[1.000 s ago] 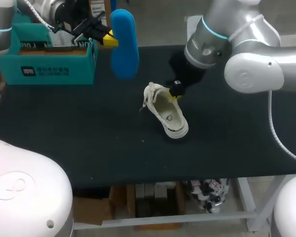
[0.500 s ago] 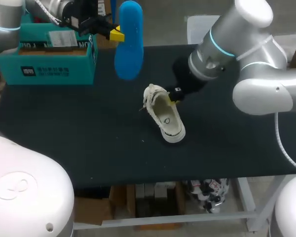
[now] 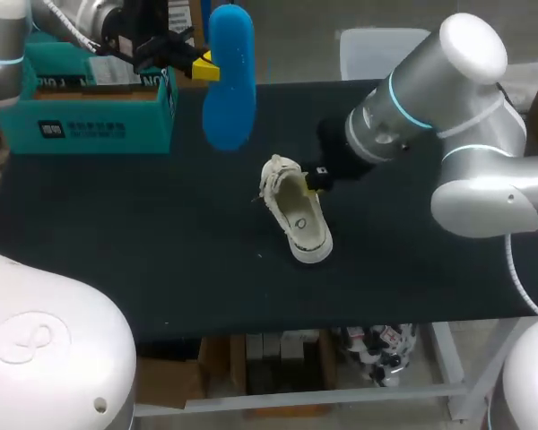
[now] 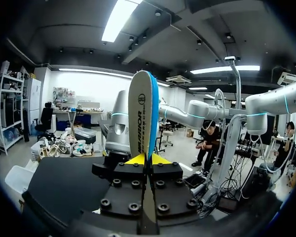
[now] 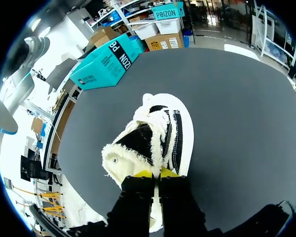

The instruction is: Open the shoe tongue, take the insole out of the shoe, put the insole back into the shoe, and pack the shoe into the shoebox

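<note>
Left hand point(image 3: 200, 67) grips the blue insole point(image 3: 229, 81) upright above the surface's point(image 3: 117, 233) far edge, beside the shoebox point(image 3: 85, 116), which the arm partly hides. Right hand point(image 3: 316, 179) pinches the shoe's point(image 3: 298, 219) rim at mid-surface.

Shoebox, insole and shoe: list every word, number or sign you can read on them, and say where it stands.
shoebox: white label and letters on its teal side, too blurred to read.
insole: round mark and dark lettering along its white face, which reads "WARRIOR".
shoe: small round mark inside, no legible text.
</note>
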Robot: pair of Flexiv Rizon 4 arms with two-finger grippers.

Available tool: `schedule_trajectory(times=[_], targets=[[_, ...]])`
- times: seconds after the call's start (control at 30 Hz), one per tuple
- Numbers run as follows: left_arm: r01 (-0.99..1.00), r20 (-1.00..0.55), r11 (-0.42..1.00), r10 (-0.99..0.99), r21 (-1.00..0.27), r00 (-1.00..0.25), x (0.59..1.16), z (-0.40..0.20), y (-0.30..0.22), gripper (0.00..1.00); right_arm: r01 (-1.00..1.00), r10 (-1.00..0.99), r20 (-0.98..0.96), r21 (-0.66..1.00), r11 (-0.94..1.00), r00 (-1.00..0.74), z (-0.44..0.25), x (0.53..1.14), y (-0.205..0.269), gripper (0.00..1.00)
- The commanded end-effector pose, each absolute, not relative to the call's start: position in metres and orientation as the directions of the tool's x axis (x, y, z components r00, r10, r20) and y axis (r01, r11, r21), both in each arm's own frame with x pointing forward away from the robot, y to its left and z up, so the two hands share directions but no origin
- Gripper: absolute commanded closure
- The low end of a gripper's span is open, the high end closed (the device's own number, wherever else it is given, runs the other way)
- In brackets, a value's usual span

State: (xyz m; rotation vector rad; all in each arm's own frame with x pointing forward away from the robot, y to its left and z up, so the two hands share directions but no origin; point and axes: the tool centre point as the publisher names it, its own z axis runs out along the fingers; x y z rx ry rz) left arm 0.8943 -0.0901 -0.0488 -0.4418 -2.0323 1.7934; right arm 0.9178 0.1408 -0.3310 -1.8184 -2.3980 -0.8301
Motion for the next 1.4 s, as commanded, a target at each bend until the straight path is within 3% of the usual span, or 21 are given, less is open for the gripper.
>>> schedule_trajectory(times=[0.03,0.53,0.57,0.6,0.63,1.07,1.4], targets=[[-0.027,0.078,0.127,0.418,-0.992,-0.905,0.887,-0.05,-0.088,1.0,0.861,0.898,0.325,0.498,0.103,-0.296,-0.331,0.913,0.143,1.0],[-0.041,0.088,0.122,0.416,-0.992,-0.905,0.895,-0.052,-0.085,1.0,0.849,0.899,0.362,0.528,0.019,-0.246,-0.338,0.908,0.14,1.0],[-0.044,0.093,0.126,0.417,-0.991,-0.904,0.895,-0.052,-0.087,1.0,0.851,0.898,0.363,0.525,0.023,-0.248,-0.338,0.908,0.139,0.73],[-0.049,0.1,0.132,0.413,-0.99,-0.905,0.896,-0.051,-0.089,1.0,0.85,0.893,0.37,0.527,0.025,-0.255,-0.338,0.908,0.137,0.3],[-0.056,0.108,0.138,0.409,-0.989,-0.906,0.897,-0.051,-0.091,1.0,0.851,0.888,0.378,0.525,0.029,-0.263,-0.337,0.908,0.135,0.0],[-0.144,0.189,0.137,0.422,-0.98,-0.887,0.895,-0.05,-0.124,1.0,0.805,0.844,0.376,0.584,0.106,-0.384,-0.308,0.894,0.092,0.0],[-0.129,0.163,0.108,0.41,-0.986,-0.897,0.893,-0.054,-0.128,1.0,0.793,0.817,0.365,0.585,0.171,-0.446,-0.302,0.895,0.085,0.0]])
